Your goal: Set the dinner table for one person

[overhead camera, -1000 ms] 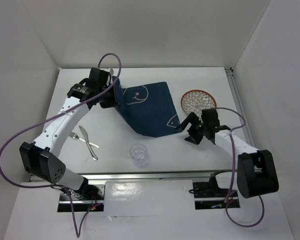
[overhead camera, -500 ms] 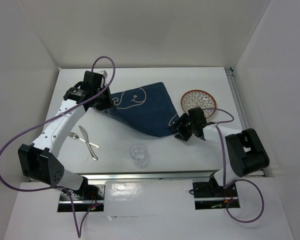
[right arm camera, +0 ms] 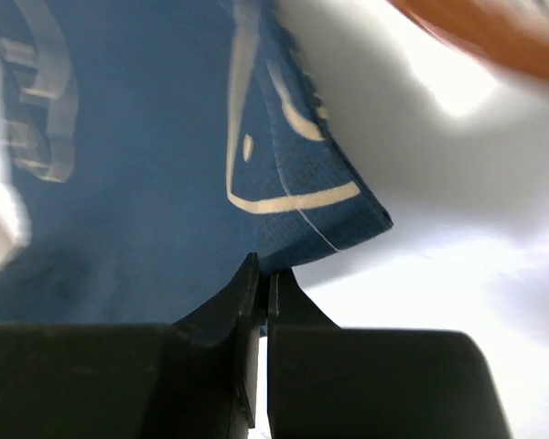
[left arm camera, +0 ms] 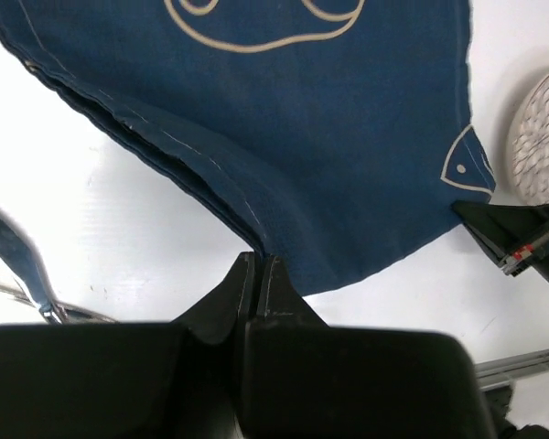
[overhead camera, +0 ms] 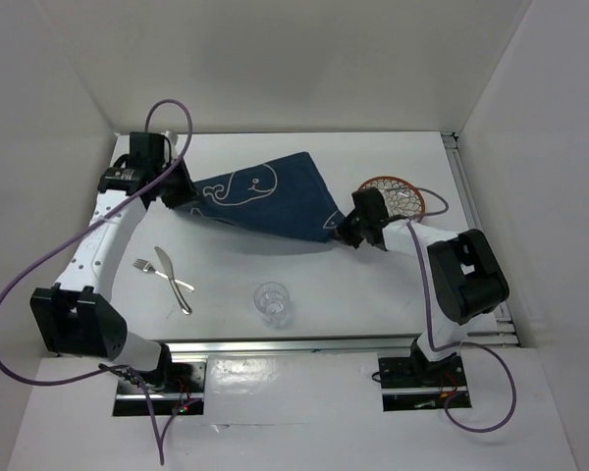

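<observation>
The dark blue placemat [overhead camera: 275,201] with white whale drawings is stretched across the back middle of the white dinner table [overhead camera: 373,285]. My left gripper [overhead camera: 182,196] is shut on its left edge, pinching a fold of cloth [left arm camera: 348,137] between the tips [left arm camera: 259,261]. My right gripper [overhead camera: 342,233] is shut on the cloth's right corner. In the right wrist view the jaws [right arm camera: 263,265] clamp the hem just below a white drawn line on the placemat [right arm camera: 146,165]. The cloth hangs slightly bunched between the two grippers.
A patterned plate with an orange rim [overhead camera: 402,196] lies right behind the right gripper, its rim blurred [right arm camera: 476,32] in the right wrist view. A clear glass [overhead camera: 272,301] stands near the front middle. Fork and knife [overhead camera: 167,275] lie front left. A metal rail [overhead camera: 294,345] runs along the near edge.
The left arm swung left and back, dragging the placemat's left edge with it. The right gripper moved in to the cloth's right corner and shut on it.
</observation>
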{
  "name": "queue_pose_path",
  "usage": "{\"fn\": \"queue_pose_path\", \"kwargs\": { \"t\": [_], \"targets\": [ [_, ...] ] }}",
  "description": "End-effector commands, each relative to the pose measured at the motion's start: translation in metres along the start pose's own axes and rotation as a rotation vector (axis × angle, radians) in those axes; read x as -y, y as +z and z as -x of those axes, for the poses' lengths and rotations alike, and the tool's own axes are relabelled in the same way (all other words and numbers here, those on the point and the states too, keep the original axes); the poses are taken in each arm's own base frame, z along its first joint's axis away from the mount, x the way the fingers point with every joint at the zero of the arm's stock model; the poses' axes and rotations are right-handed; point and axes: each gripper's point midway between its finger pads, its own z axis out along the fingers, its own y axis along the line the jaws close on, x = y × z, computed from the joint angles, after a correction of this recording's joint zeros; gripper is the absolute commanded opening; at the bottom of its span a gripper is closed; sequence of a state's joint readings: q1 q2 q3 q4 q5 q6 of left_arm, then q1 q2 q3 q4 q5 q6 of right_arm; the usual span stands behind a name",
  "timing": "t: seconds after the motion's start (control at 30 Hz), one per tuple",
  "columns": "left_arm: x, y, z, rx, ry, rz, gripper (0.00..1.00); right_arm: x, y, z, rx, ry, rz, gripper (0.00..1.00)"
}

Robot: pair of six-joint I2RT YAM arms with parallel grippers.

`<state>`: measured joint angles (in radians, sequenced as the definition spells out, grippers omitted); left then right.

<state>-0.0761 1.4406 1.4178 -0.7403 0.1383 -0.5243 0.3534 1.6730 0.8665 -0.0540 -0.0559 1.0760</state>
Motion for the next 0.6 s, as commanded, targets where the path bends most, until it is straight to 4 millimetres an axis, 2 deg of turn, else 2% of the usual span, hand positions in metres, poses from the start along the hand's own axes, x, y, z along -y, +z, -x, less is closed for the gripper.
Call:
{"fn": "queue_pose_path", "kwargs": {
  "t": [0.0,0.03,0.07,0.1,0.13,0.17,0.23,0.27,0.3,0.33,0.37,0.4,0.43,0.47,0.5,0.53,0.57],
  "targets": [
    [-0.001,0.001,0.045,0.082,-0.012,-0.049,0.00,-0.075,-0.028,0.062,0.189,-0.082,0.151,0.00],
    [0.006,-0.002,0.064,0.113,-0.012,-0.088,0.00,-0.112,-0.041,0.091,0.234,-0.117,0.233,0.00],
    [-0.001,0.000,0.077,0.124,-0.031,-0.090,0.00,-0.128,-0.046,0.105,0.249,-0.129,0.257,0.00],
    [0.000,0.004,0.088,0.127,-0.037,-0.103,0.00,-0.136,-0.038,0.115,0.246,-0.141,0.255,0.00],
    [0.009,0.011,0.112,0.136,-0.034,-0.155,0.00,-0.179,-0.060,0.140,0.296,-0.179,0.339,0.00],
    [0.003,0.011,0.125,0.138,-0.039,-0.166,0.00,-0.182,-0.055,0.149,0.295,-0.185,0.328,0.00],
    [0.003,0.012,0.147,0.153,-0.047,-0.197,0.00,-0.205,-0.069,0.158,0.321,-0.234,0.383,0.00],
    [0.000,0.009,0.166,0.179,-0.050,-0.216,0.00,-0.212,-0.078,0.162,0.339,-0.250,0.401,0.00],
    [-0.005,0.006,0.171,0.188,-0.056,-0.209,0.00,-0.217,-0.091,0.163,0.359,-0.261,0.425,0.00],
    [-0.010,0.005,0.174,0.193,-0.073,-0.203,0.00,-0.215,-0.095,0.162,0.368,-0.275,0.430,0.00],
    [-0.014,0.002,0.173,0.197,-0.079,-0.206,0.00,-0.196,-0.086,0.152,0.345,-0.272,0.399,0.00],
    [-0.025,0.000,0.171,0.197,-0.097,-0.203,0.00,-0.195,-0.099,0.147,0.352,-0.277,0.426,0.00],
    [-0.038,0.015,0.155,0.165,-0.130,-0.197,0.00,-0.185,-0.098,0.141,0.345,-0.277,0.417,0.00],
    [-0.041,0.016,0.145,0.149,-0.148,-0.215,0.00,-0.154,-0.081,0.118,0.283,-0.265,0.369,0.00],
    [-0.046,0.007,0.139,0.160,-0.155,-0.218,0.00,-0.149,-0.091,0.114,0.296,-0.267,0.387,0.00],
    [-0.049,0.010,0.132,0.163,-0.154,-0.219,0.00,-0.138,-0.087,0.098,0.264,-0.262,0.371,0.00],
    [-0.063,0.026,0.100,0.094,-0.197,-0.205,0.00,-0.103,-0.072,0.077,0.215,-0.232,0.303,0.00]
  ]
}}
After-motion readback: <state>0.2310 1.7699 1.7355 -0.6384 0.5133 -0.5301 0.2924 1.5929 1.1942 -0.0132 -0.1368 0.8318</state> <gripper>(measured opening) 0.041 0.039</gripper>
